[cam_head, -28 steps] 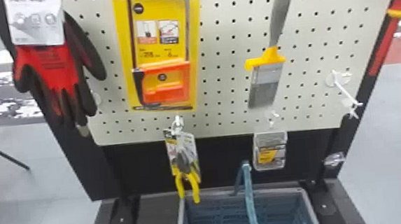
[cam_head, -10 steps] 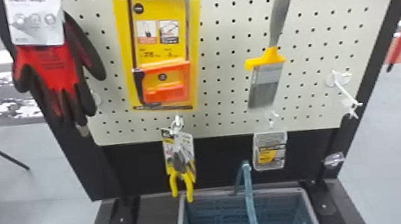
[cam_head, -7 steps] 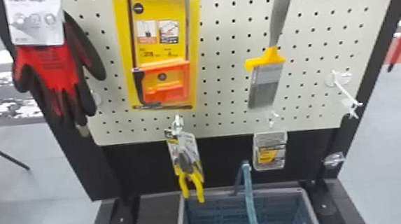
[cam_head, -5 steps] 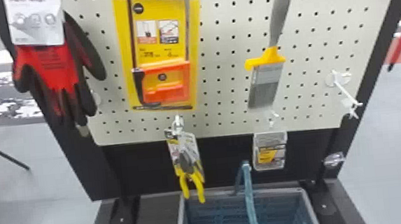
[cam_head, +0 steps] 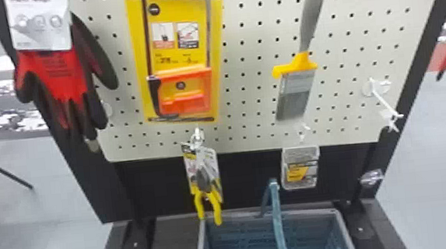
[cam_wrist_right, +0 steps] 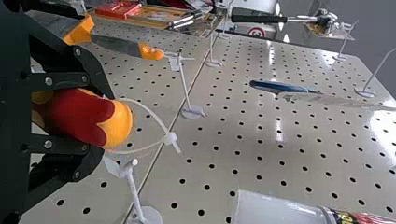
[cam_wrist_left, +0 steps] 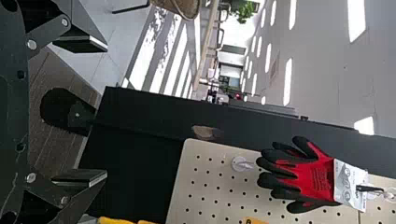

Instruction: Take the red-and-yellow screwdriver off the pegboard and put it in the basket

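Carried outward past the pegboard's right-hand side since the first earlier frame, the red-and-yellow screwdriver is now held free of the board, its thick handle clamped between the jaws of the right gripper. Its red shaft, black at the tip, is pointed downward. A pale tie loop is seen trailing from the handle's end. The tool is judged rigid, fairly light and not fragile, its rounded handle perhaps a little slick; the grip is best kept on that thick part, with the limp loop guarded against snagging on hooks.

Beyond it, the pliers, also swung slightly, are hung at the pegboard's lower edge. The basket is set below the board, still to be reached. The left gripper is stationed off the pegboard's left side, its jaws spread wide.
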